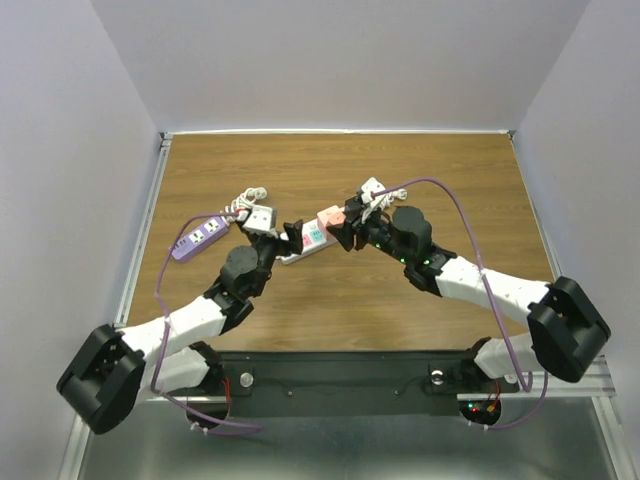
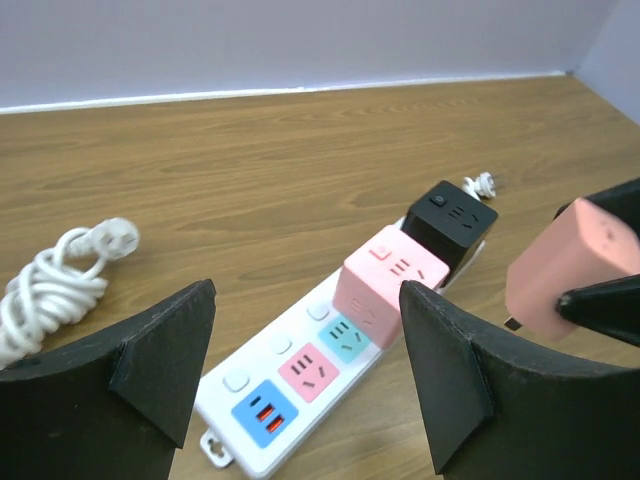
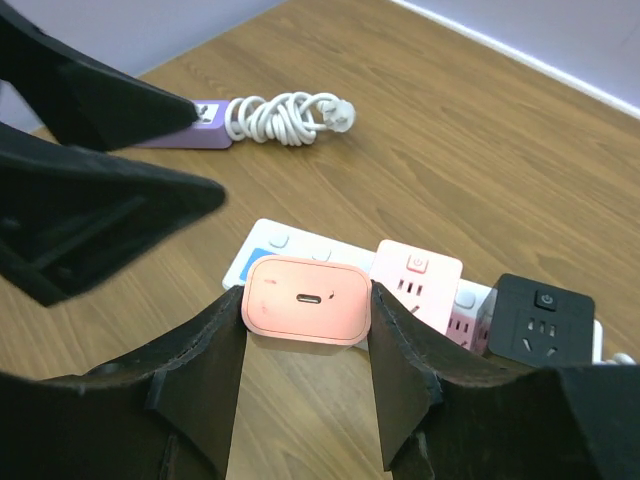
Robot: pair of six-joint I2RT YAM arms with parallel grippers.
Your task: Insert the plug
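A white power strip (image 2: 290, 385) with blue, pink and teal sockets lies on the wooden table (image 1: 340, 300), and shows in the top view (image 1: 298, 252). A pink cube adapter (image 2: 390, 285) and a black cube adapter (image 2: 450, 220) sit on its far end. My right gripper (image 3: 305, 320) is shut on a pink charger plug (image 3: 308, 300) and holds it above the strip, USB-C port facing the camera. The plug also shows in the left wrist view (image 2: 570, 270). My left gripper (image 2: 308, 300) is open and empty, its jaws in the air well above the table.
A purple power strip (image 1: 198, 236) with a coiled white cable (image 1: 245, 203) lies to the left of the white strip. A small white plug (image 2: 483, 183) lies beyond the black cube. White walls surround the table on three sides.
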